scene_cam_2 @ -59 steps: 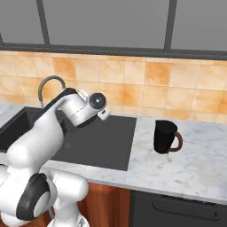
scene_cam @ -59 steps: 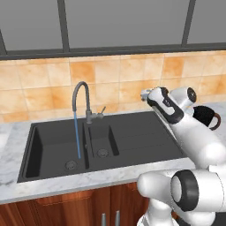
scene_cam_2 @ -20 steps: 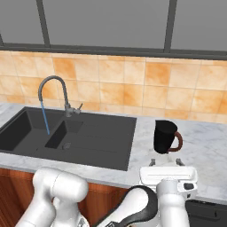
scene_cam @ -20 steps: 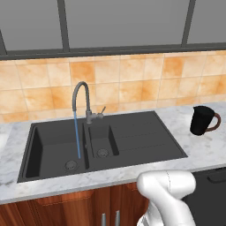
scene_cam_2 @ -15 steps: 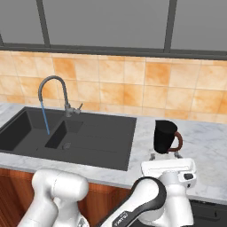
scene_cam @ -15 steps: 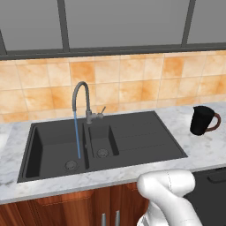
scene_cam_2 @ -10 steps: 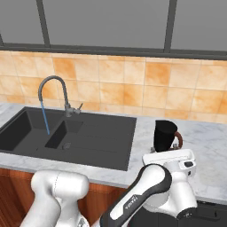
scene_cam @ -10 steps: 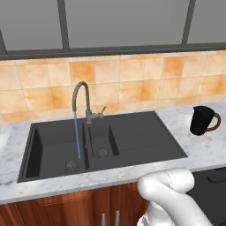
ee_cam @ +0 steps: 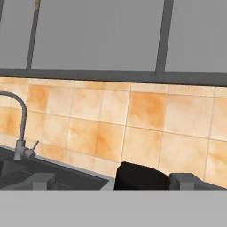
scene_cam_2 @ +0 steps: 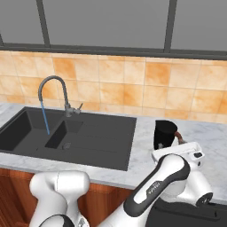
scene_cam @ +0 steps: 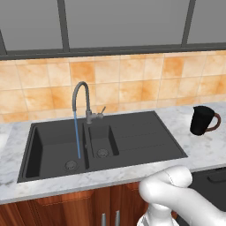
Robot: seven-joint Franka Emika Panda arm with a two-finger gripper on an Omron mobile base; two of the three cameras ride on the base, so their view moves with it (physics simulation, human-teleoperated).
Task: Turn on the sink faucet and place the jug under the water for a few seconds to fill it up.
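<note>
The sink faucet (scene_cam: pixel 81 98) arches over the large basin of the dark sink (scene_cam: pixel 132 132), its lever raised to the right. A thin blue stream of water (scene_cam: pixel 77 134) falls from the spout to the drain. The black jug (scene_cam: pixel 202 120) stands upright on the counter right of the sink, its reddish handle pointing right. In the right base view my white hand (scene_cam_2: pixel 177 151) sits low, just in front of the jug (scene_cam_2: pixel 165 131). In the hand view my gripper (ee_cam: pixel 113 181) is open, with the jug's rim (ee_cam: pixel 142 176) showing between the wide-apart fingertips (ee_cam: pixel 41 180).
The grey marble counter (scene_cam: pixel 198 148) runs on both sides of the sink. An orange tiled backsplash (scene_cam: pixel 132 79) and a dark-framed window rise behind it. Wooden cabinet doors (scene_cam: pixel 88 207) sit under the sink, with a dark appliance front (scene_cam_2: pixel 186 217) below the jug.
My hand has come down from above the sink and moved closer to the jug. The jug, faucet and running water have not changed.
</note>
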